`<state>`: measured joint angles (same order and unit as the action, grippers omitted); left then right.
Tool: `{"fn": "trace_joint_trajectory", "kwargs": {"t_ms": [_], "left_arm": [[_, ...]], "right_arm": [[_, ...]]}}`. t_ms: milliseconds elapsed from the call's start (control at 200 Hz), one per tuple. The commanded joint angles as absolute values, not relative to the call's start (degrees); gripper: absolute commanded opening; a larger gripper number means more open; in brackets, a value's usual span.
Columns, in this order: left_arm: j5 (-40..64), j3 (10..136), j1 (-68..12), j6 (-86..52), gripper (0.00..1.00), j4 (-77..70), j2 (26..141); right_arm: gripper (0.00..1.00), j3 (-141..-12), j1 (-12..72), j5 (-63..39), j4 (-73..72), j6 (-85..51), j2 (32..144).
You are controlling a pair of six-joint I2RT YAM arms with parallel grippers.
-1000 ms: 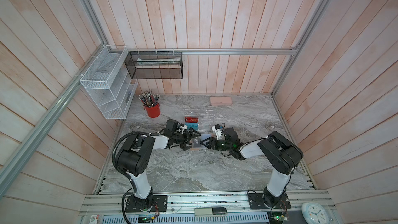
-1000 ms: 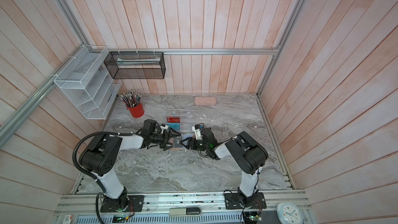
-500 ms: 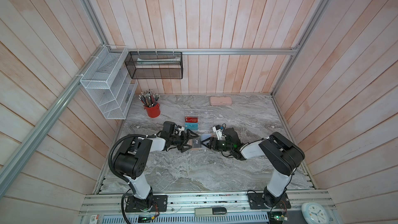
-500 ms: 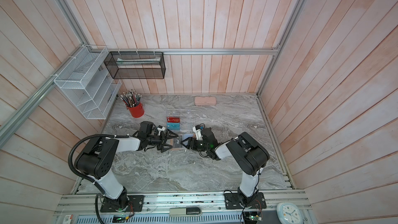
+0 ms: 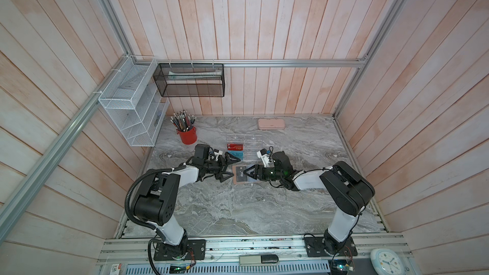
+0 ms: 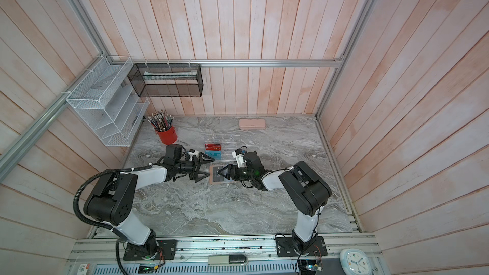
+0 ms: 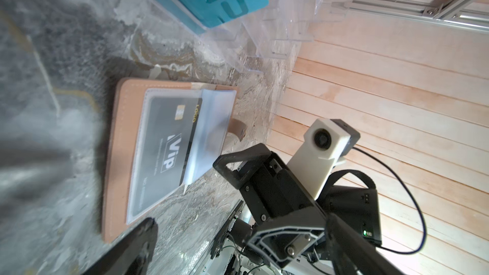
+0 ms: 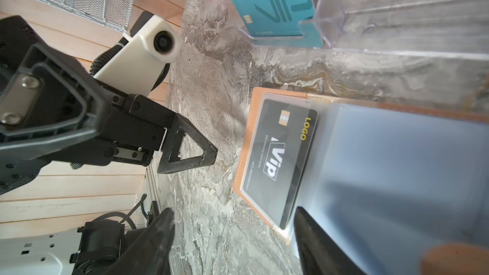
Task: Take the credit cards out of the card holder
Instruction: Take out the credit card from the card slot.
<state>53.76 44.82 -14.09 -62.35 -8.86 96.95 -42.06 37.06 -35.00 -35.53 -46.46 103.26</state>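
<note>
The table [image 5: 238,207] carries everything. The card holder [image 7: 121,154] lies open and flat on it between the two arms, sleeves upward, which I judge lets a card slide out sideways.

The left arm [image 5: 185,174] reaches toward the holder's nearer edge, just short of touching. Its jaws are spread wide and empty, apparently set to take a card. The right arm [image 5: 304,178] comes in from the holder's opposite side. Its jaws stand apart over that half with nothing visibly between them, and one tip is at the pale sleeves [image 7: 211,117]. That is probably to pin the holder while a card is drawn.

Beyond the holder stands the clear rack [image 5: 251,144], with the red card [image 5: 235,146] and the teal card [image 8: 275,11] upright in its slots, so two of three look done. The black card [image 7: 169,138] sits face up in the holder's sleeve on the left arm's side.

Both of the right arm's jaws show, one in front of the raised sleeve flap, which blurs across the right wrist view. Whether the tip at the sleeves presses them or only hovers cannot be told, nor how deep the black card sits. The snap tab [image 7: 236,128] pokes out from under the holder's far edge, partly covered.
</note>
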Motion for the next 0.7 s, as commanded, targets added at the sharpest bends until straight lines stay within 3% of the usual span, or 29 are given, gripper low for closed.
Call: {"fn": "trace_joint_trajectory", "kwargs": {"t_ms": [0, 695], "left_arm": [[54.5, 47.1, -14.5, -63.6, 1.0, -12.0, 99.8], [52.6, 46.7, -15.4, -64.5, 1.0, -16.1, 107.1]], "right_arm": [[0.72, -43.7, 37.1, -36.8, -35.7, -45.5, 104.2], [0.68, -44.1, 36.1, -39.5, -41.9, -46.6, 110.8]]}}
